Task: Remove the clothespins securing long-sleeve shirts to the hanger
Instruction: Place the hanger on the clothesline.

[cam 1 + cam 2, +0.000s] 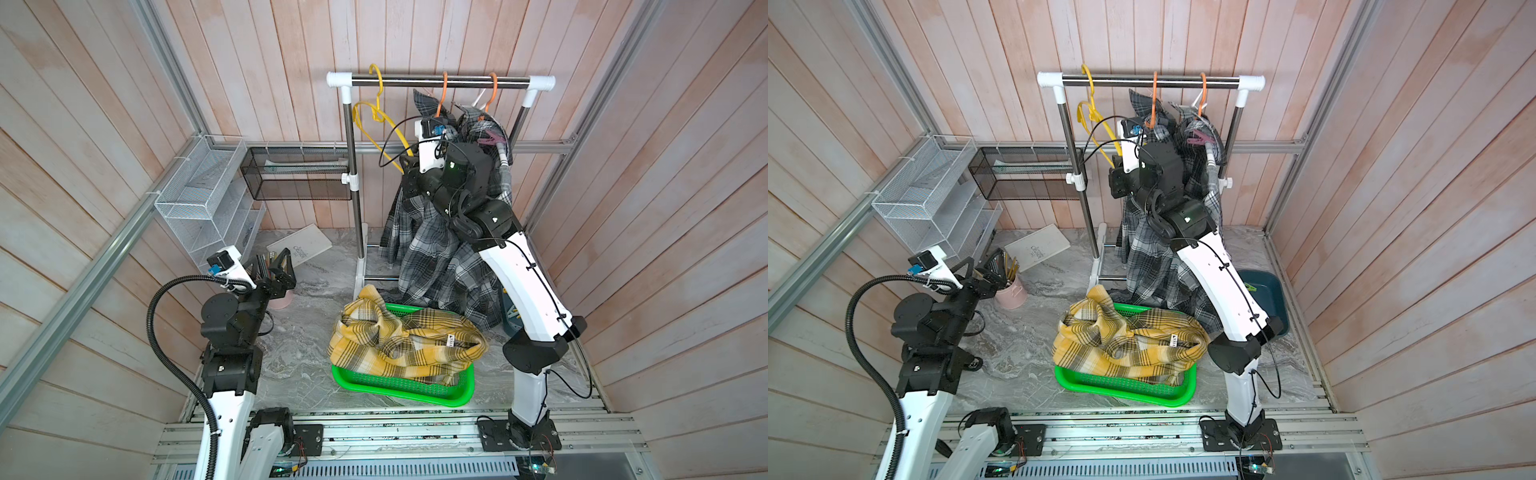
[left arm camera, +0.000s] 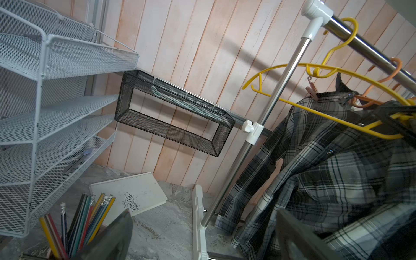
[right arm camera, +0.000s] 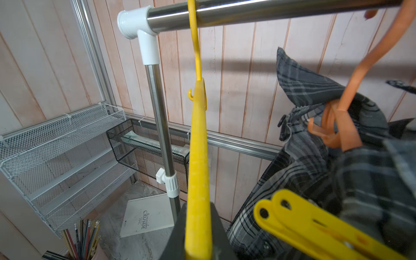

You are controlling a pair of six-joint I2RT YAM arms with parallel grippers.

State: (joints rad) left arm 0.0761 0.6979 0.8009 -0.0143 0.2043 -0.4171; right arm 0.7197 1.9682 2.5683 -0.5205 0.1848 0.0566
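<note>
Both top views show the left gripper (image 1: 276, 264) spread wide by the pencil cup (image 1: 1011, 293). Further right, the right gripper (image 3: 199, 206) is clamped on the yellow hanger (image 3: 198, 139), a yellow clothespin (image 3: 315, 225) just beside it against the hanging grey shirts (image 1: 440, 257).

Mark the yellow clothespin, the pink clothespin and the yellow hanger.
yellow clothespin (image 3: 299, 225), right wrist view, its handle end.
pink clothespin (image 1: 492, 139), in a top view, mid-body.
yellow hanger (image 3: 198, 157), right wrist view, its flat arm.

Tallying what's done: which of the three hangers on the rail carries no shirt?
The yellow hanger, nearest the mesh shelves: it hangs bare, while both orange hangers carry grey checked shirts.
</note>
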